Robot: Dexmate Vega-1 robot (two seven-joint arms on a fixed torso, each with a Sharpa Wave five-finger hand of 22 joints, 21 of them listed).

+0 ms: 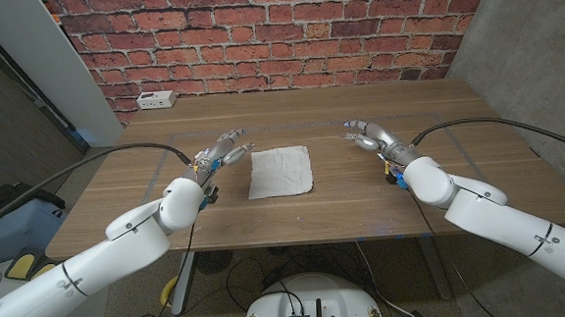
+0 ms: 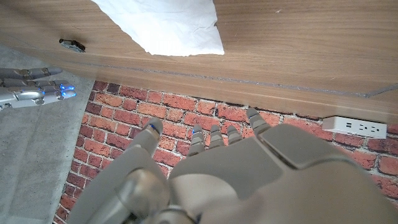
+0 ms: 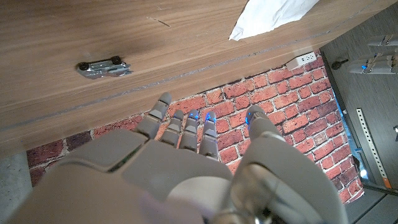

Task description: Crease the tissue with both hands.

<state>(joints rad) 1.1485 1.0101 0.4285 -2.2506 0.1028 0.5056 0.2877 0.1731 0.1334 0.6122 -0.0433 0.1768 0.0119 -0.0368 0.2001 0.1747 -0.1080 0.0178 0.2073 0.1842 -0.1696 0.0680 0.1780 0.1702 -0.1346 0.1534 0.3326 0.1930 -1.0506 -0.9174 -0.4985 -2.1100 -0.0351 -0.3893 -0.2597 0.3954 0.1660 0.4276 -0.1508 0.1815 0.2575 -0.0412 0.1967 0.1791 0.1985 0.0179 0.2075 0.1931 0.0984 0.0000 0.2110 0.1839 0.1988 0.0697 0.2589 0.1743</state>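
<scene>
Red brick wall point(image 1: 255, 32) backs the wooden tabletop point(image 1: 345, 209), on which the white tissue point(image 1: 280, 170) lies flat at the middle, between the two hands, with a white power strip point(image 1: 156, 99) at the far left corner. The left hand point(image 1: 221, 152) is just beside the tissue's left edge, fingers point(image 1: 237, 142) spread and holding nothing. The right hand point(image 1: 372, 136) is further off on the tissue's right, fingers point(image 1: 354, 128) likewise apart and holding nothing.
</scene>
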